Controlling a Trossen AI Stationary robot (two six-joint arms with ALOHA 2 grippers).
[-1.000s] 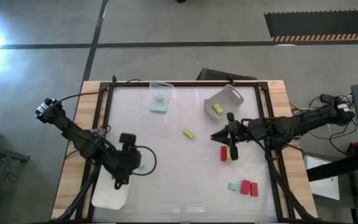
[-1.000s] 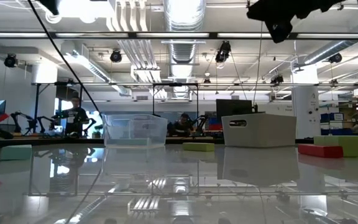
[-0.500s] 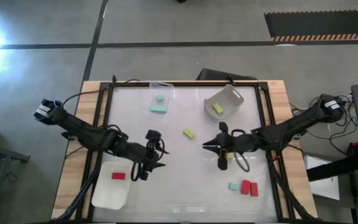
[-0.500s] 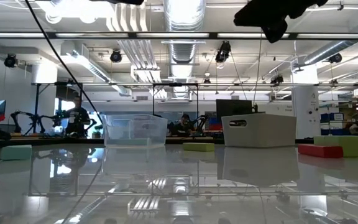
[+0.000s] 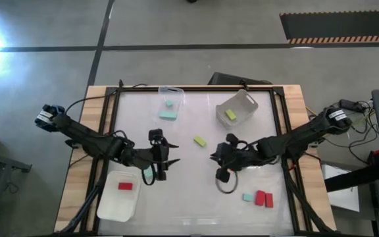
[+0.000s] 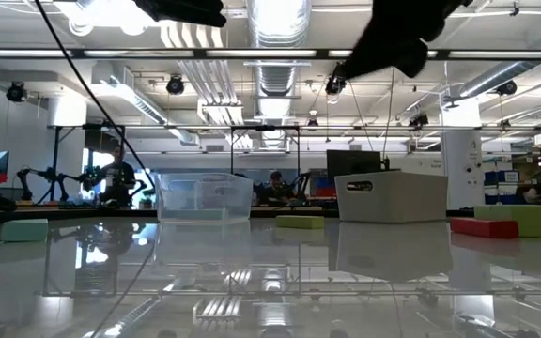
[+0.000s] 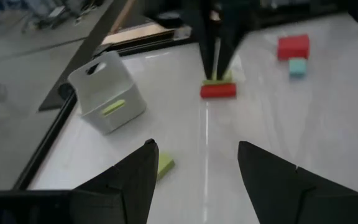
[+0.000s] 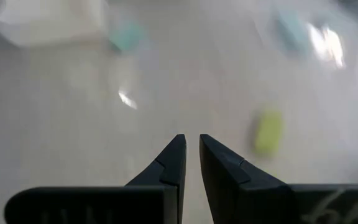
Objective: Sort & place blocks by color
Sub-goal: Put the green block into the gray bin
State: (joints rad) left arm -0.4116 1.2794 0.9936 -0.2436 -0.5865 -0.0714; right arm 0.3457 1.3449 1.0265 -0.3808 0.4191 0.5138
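High view puts one red block (image 5: 125, 186) lying in the front tray (image 5: 114, 209); mid-tabletop (image 5: 189, 197), the left end effector (image 5: 158, 160) hovers spread and empty, the right end effector (image 5: 220, 157) pinched shut on nothing; between them open room surrounds the yellow-green block (image 5: 200, 141); farther trays likely collect other colours.
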